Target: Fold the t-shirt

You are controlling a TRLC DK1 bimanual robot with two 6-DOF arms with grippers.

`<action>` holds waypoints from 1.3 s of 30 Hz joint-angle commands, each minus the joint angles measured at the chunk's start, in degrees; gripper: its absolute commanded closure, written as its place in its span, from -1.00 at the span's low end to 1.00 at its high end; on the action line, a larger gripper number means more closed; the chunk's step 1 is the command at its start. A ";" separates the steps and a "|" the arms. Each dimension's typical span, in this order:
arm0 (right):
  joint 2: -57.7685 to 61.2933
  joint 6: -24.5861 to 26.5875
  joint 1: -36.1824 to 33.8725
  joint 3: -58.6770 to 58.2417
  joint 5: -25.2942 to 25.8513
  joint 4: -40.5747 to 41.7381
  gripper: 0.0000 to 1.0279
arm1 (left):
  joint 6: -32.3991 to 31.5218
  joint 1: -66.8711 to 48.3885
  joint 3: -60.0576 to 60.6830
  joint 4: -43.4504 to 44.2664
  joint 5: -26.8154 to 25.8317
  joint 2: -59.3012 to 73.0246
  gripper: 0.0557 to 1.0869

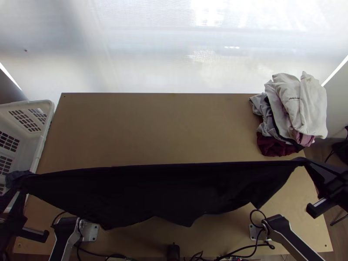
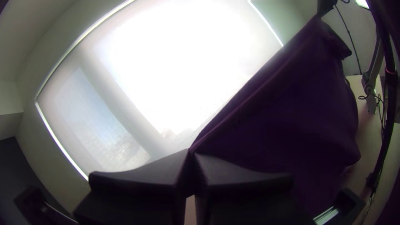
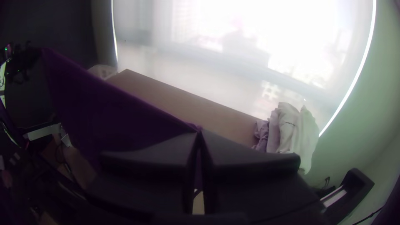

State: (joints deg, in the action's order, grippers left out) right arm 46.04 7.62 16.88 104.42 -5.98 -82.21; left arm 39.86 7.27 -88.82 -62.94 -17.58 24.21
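The dark t-shirt [image 1: 152,193] hangs stretched between both grippers above the table's near part, its top edge nearly straight and its lower edge uneven. At the far left, my left gripper [image 1: 24,185] holds one end; in the left wrist view the left gripper [image 2: 191,154] is shut on a corner of the purple-looking t-shirt [image 2: 283,112]. The other end is at my right gripper [image 1: 306,163] on the right side. In the right wrist view the right gripper [image 3: 199,133] is shut on the opposite corner of the t-shirt [image 3: 108,112].
A heap of clothes [image 1: 300,104] lies at the table's far right corner. A white basket [image 1: 48,117] stands at the left edge. Bare wood of the table [image 1: 156,130] shows beyond the t-shirt. Cables [image 1: 235,256] run along the near edge.
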 commanded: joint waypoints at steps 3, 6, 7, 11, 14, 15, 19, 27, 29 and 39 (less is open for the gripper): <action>2.74 -1.82 2.80 -4.58 -4.13 1.79 0.95 | -0.04 11.63 4.97 3.08 -20.65 1.37 0.78; 3.18 -1.90 4.65 -10.47 -4.83 4.96 0.95 | -0.13 17.61 9.89 6.16 -29.26 1.28 0.77; 3.53 -1.99 4.91 -12.49 -4.83 6.45 0.95 | -0.13 19.98 11.91 7.57 -32.25 1.28 0.77; 6.78 -0.59 6.32 -17.85 -4.74 11.90 0.95 | -0.31 25.08 23.07 18.82 -38.23 1.28 0.76; 9.86 1.61 6.14 -21.28 -4.74 16.21 0.95 | 0.31 24.81 32.65 29.63 -38.14 1.28 0.76; 10.91 2.31 6.05 -22.07 -4.74 17.53 0.95 | 0.66 24.29 35.64 33.32 -38.05 1.28 0.76; 15.22 2.67 5.97 -24.35 -4.74 22.63 0.95 | 1.19 20.42 41.27 41.40 -35.15 3.48 0.75; 19.35 0.82 5.97 -25.85 -4.74 28.43 0.95 | -9.53 2.49 38.10 37.89 -12.30 8.84 0.75; 19.44 0.29 5.97 -25.94 -4.74 28.95 0.95 | -11.91 -1.82 37.84 38.24 -8.08 9.81 0.75; 22.60 -1.20 5.88 -25.32 -4.66 32.38 0.95 | -19.64 -23.18 34.32 46.15 11.87 25.45 0.75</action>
State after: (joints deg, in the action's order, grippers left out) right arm 65.93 7.25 22.83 78.35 -10.76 -51.77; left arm 25.10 -3.38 -51.77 -20.95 -16.34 39.92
